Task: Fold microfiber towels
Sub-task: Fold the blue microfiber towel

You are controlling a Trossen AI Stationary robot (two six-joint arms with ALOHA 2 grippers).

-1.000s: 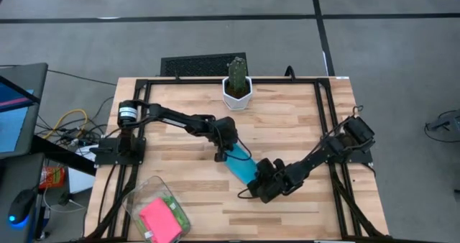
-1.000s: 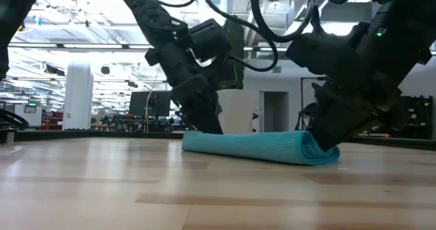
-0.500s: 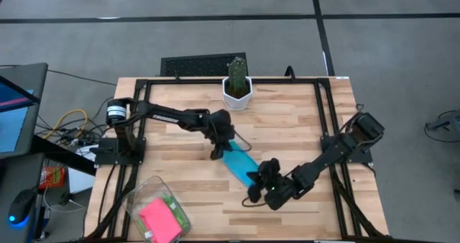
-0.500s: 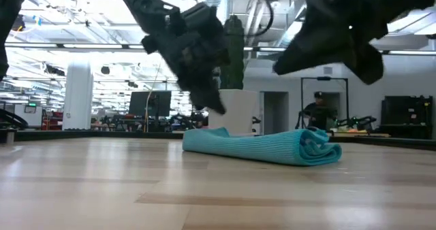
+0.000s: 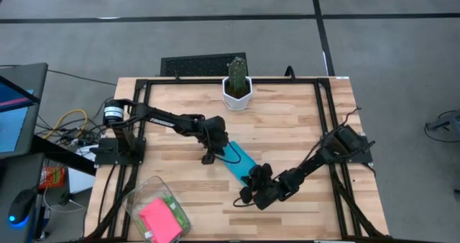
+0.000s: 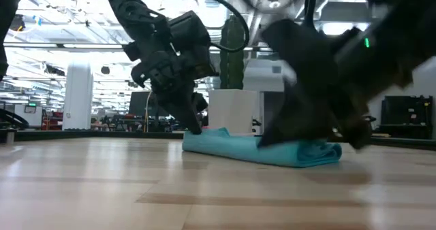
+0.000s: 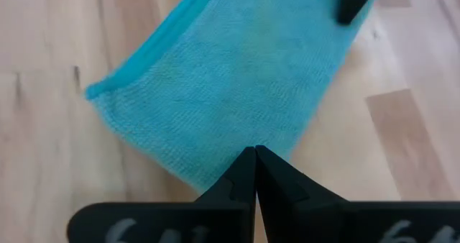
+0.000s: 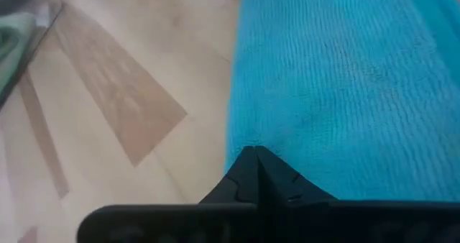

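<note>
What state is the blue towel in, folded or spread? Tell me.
Folded. The blue towel lies as a narrow doubled strip, rounded fold visible at one end in the low view.

fuzzy matt blue towel on smooth, perhaps lacquered, wooden table.

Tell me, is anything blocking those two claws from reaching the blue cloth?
Nothing visible is. The left gripper and right gripper, both shut, sit right at opposite ends of the folded sky blue towel. The potted cactus and clear bin stand well aside.
</note>
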